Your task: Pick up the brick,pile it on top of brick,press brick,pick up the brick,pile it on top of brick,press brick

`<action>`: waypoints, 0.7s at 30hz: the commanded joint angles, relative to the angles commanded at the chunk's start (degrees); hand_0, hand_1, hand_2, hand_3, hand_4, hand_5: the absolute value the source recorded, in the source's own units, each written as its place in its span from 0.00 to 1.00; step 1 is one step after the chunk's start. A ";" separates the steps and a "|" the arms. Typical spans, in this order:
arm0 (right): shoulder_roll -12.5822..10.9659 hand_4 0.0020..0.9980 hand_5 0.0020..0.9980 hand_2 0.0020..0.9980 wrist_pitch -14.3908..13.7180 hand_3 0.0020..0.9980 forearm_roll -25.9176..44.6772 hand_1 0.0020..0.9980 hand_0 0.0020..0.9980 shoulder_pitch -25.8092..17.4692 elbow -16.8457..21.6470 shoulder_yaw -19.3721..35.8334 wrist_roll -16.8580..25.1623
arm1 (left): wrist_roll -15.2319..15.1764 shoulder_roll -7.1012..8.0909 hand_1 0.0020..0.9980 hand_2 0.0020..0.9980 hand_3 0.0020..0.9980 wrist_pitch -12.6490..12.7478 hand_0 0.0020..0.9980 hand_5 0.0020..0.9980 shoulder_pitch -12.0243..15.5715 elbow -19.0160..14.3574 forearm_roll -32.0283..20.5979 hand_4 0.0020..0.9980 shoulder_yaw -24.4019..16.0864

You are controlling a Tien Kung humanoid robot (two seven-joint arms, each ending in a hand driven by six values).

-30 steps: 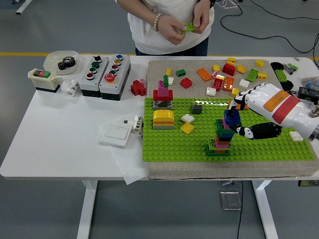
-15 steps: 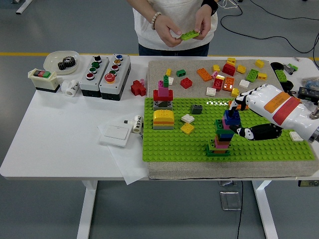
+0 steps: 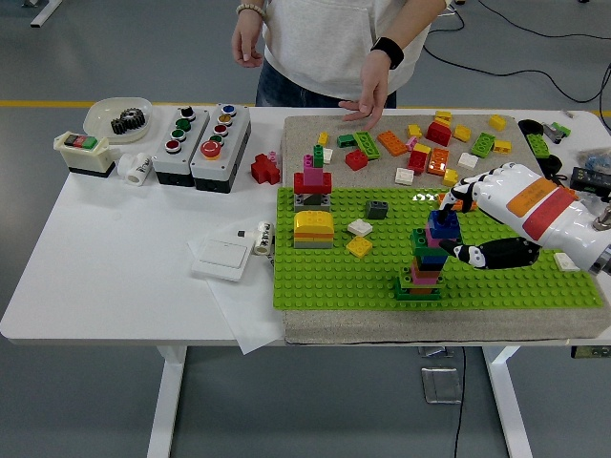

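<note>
Right robot hand (image 3: 456,227) reaches in from the worktop's right edge, white shell with an orange and a red band on the back. Fingers curled over the top of the brick stack (image 3: 425,262), thumb lower on the stack's right side; it appears clamped on the dark blue top brick (image 3: 443,223), though the exact contact is partly hidden by the fingers. Left robot hand not visible.

The stack stands on the green baseplate (image 3: 325,277), toward its near edge and about midway from left to right. Layers from the bottom: green, then red/pink, then blue and green, the blue brick on top, sitting offset to the right of the layers below.

Further out: a second, shorter tower (image 3: 312,181) (pink, red, grey) near the baseplate's far left corner, a yellow domed piece (image 3: 312,226) just in front of it, and a loose yellow brick (image 3: 359,246) and white brick (image 3: 360,227) between. Loose bricks lie on the grey mat (image 3: 305,129) along the far edge. A person stands at the far side; one hand (image 3: 364,103) is lowered over the mat near a green brick (image 3: 366,145), the other hangs at the side.

Risk, my judgement: the stack is tall, narrow and offset at the top. Pressing off-axis could tip it or shear a layer. If the top brick's studs are misaligned, pressing will not seat it, and withdrawing the fingers could drag it off.
</note>
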 joint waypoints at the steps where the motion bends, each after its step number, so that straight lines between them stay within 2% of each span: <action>1: 0.03 0.71 0.41 0.55 0.01 0.53 -0.01 0.46 0.27 -0.07 -0.03 0.06 0.00 | -0.01 0.00 0.55 0.59 0.62 0.01 0.45 0.80 -0.02 0.00 -0.04 0.66 0.01; 13: 0.21 0.72 0.41 0.55 0.04 0.53 0.02 0.46 0.27 -0.33 0.04 0.25 -0.02 | -0.06 -0.02 0.55 0.59 0.62 0.01 0.45 0.80 -0.03 0.00 -0.13 0.66 0.07; 21: 0.11 0.72 0.41 0.55 -1.03 0.53 0.62 0.46 0.28 -0.18 0.69 0.78 0.42 | -0.06 0.01 0.55 0.59 0.62 -0.11 0.45 0.80 -0.01 0.02 -0.07 0.66 0.04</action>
